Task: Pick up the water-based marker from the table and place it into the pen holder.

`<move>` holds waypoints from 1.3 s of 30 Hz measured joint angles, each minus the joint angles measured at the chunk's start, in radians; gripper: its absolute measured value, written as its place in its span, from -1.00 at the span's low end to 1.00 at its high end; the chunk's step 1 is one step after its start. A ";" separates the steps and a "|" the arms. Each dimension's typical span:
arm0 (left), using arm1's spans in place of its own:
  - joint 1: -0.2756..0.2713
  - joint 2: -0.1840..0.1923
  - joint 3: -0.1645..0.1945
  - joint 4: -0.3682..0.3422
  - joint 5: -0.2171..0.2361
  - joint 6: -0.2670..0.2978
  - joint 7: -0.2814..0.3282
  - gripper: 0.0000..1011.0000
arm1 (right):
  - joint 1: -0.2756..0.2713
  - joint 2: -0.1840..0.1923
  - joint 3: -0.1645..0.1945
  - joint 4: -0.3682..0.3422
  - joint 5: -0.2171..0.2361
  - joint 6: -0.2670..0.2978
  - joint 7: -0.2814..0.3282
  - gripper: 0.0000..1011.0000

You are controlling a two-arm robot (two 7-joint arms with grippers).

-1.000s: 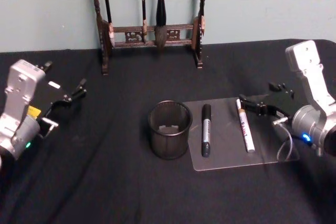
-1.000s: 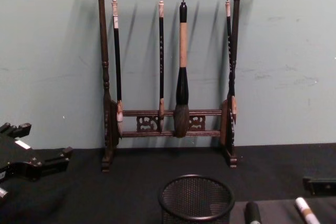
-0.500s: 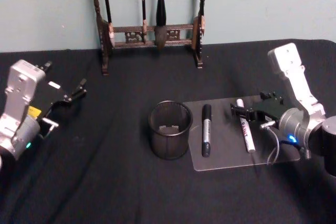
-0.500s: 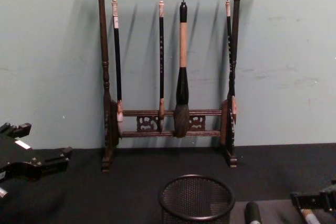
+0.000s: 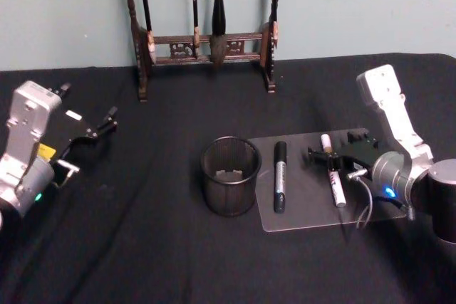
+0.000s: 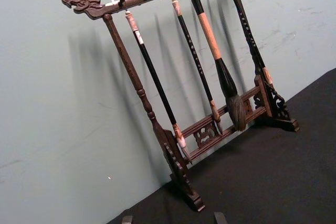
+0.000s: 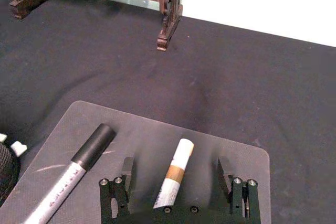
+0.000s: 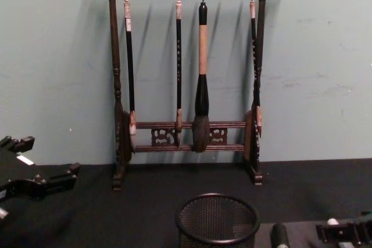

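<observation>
Approach: right gripper (image 7: 176, 165), jaws wide apart and empty, sits astride the white marker (image 7: 181, 150); next, lower and close; left gripper (image 5: 107, 122) idles, jaws parted, over the bench's (image 5: 142, 247) left.

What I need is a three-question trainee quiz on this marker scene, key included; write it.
1. True or false: the right gripper is shut on the white marker.
2. What lies between the pen holder and the white marker? A) a brush B) the black-capped marker C) a pencil
3. Fill in: both markers lie on a grey ___ on the table.
Key: 1 false, its fingers stand open on either side of it, while the left gripper is parked far left; 2 B; 3 mat.
</observation>
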 joint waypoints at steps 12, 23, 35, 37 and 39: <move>0.000 0.000 0.000 0.000 0.000 0.000 0.000 0.98 | -0.004 -0.017 0.012 0.010 -0.024 0.009 0.022 0.98; 0.000 0.000 0.000 0.000 0.000 0.000 0.000 0.98 | -0.013 -0.029 0.021 0.013 -0.044 0.016 0.038 0.98; 0.000 0.000 0.000 0.000 0.000 0.000 0.000 0.98 | -0.020 -0.045 0.034 0.016 -0.072 0.023 0.057 0.98; 0.000 0.000 0.000 0.000 0.000 0.000 0.000 0.98 | -0.021 -0.047 0.035 0.016 -0.077 0.024 0.059 0.98; 0.000 0.000 0.000 0.000 0.000 0.000 0.000 0.98 | -0.021 -0.047 0.036 0.016 -0.082 0.023 0.061 0.98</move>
